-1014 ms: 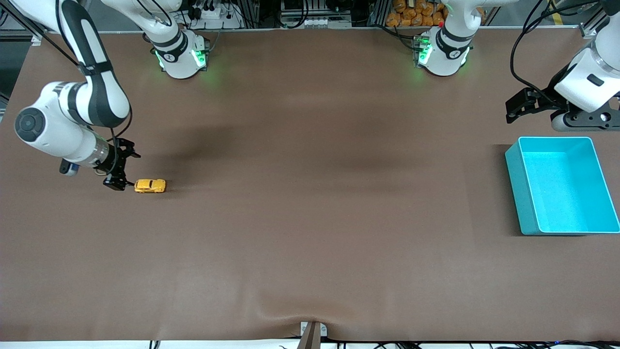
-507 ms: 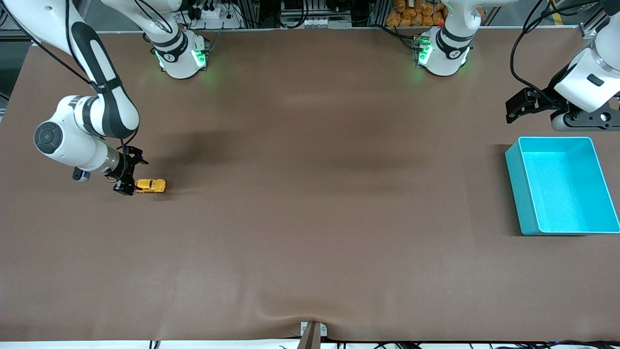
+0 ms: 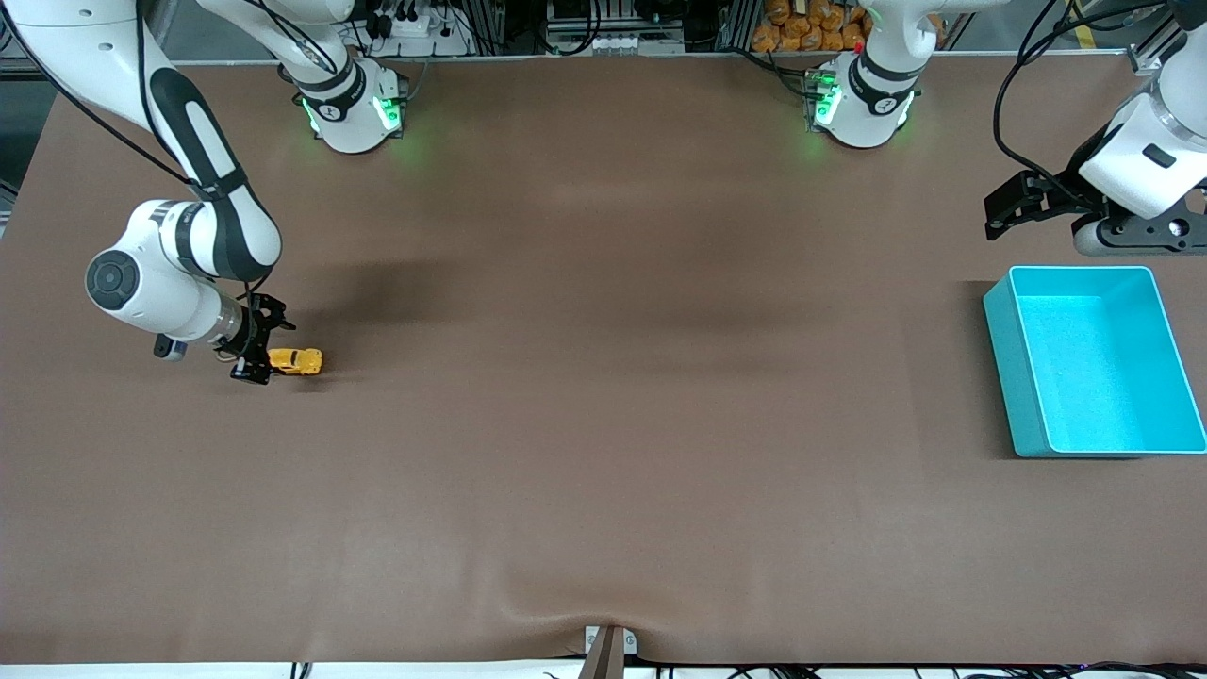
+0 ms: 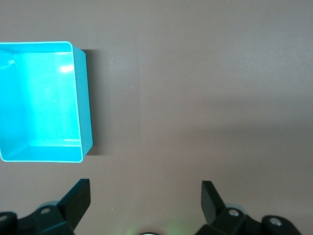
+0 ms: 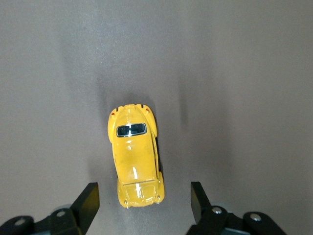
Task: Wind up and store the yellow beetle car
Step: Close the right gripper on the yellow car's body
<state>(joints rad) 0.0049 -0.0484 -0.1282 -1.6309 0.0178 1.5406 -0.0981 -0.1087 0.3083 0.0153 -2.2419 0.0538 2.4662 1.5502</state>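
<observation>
the yellow beetle car (image 3: 296, 361) sits on the worktop (image 3: 603, 424) at the right arm's end. the right pincer (image 3: 260, 354) straddles one end, fingers apart, lined up with its long axis. the left pincer (image 3: 1001, 219) waits spread by the turquoise bin (image 3: 1014, 377).

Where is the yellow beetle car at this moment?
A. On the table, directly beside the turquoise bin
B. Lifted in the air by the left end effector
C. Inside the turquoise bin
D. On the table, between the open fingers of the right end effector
D: the yellow beetle car sits on the table with the right end effector straddling one end, its fingers apart and not touching the car.
</observation>
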